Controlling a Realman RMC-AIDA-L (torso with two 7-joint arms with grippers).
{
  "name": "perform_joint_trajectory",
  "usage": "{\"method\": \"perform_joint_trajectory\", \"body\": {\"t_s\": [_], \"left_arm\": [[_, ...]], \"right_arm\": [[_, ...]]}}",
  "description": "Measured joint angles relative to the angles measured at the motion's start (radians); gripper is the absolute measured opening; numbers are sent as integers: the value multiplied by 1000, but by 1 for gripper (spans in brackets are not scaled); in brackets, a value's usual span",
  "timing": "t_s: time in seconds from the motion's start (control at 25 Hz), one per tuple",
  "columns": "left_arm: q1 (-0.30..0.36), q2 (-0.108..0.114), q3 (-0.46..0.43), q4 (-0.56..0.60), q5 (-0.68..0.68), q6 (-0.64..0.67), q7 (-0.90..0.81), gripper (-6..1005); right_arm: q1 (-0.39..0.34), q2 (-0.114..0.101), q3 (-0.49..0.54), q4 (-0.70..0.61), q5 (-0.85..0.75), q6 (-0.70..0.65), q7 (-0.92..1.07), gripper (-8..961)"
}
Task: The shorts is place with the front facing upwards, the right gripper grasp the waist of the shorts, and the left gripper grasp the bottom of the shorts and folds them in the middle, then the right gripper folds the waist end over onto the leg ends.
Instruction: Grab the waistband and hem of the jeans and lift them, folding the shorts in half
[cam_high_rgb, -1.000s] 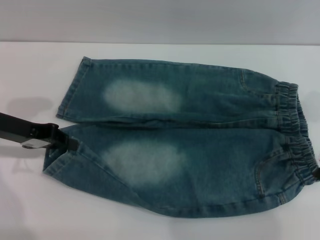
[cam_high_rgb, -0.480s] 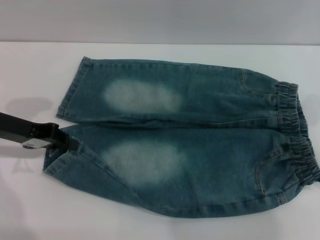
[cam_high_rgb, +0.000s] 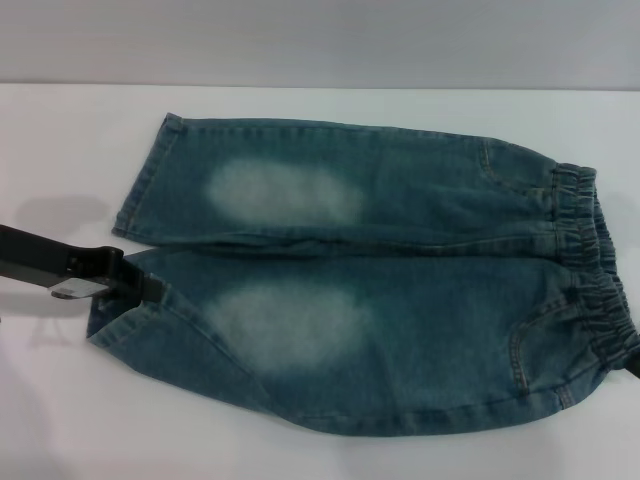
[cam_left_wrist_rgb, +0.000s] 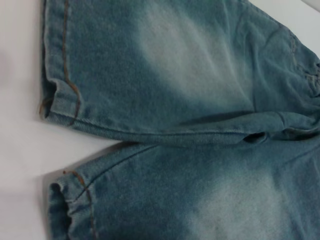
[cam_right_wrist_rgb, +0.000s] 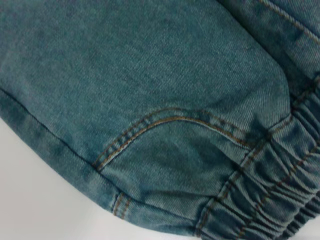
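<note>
The blue-green denim shorts (cam_high_rgb: 400, 260) lie flat across the white table, each leg with a pale oval patch. The ruffled waist (cam_high_rgb: 590, 260) is at the right and the leg ends (cam_high_rgb: 143, 185) at the left. My left gripper (cam_high_rgb: 145, 288) reaches in from the left and is shut on the near leg's hem (cam_high_rgb: 105, 320), which is bunched and slightly raised. The left wrist view shows both hems (cam_left_wrist_rgb: 55, 75) close up. A dark sliver of my right gripper (cam_high_rgb: 634, 364) shows at the near end of the waist. The right wrist view is filled by the waist band (cam_right_wrist_rgb: 270, 190) and a pocket seam (cam_right_wrist_rgb: 165, 122).
The bare white table (cam_high_rgb: 60, 140) surrounds the shorts, with room to the left, behind and in front. A grey wall runs along the table's back edge.
My left gripper has crept a little to the right with the near hem, and that leg still has its slanted crease. The dark tip of the right gripper has dropped slightly at the waist.
</note>
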Motion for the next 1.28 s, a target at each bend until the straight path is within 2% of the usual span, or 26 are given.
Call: {"method": "perform_joint_trajectory", "body": {"t_s": [0.48, 0.84, 1.12, 1.28], "left_arm": [[-1, -5, 0, 2, -1, -4, 0, 42], [-1, -9, -3, 2, -1, -6, 6, 41], [-3, -3, -16, 2, -1, -9, 6, 41], [-6, -2, -27, 2, -1, -9, 6, 41]], "right_arm": [[8, 13, 9, -6, 7, 13, -8, 480], [22, 13, 4, -15, 55, -2, -13, 478], [28, 13, 9, -9, 58, -5, -23, 477], [28, 13, 11, -8, 58, -2, -26, 373]]}}
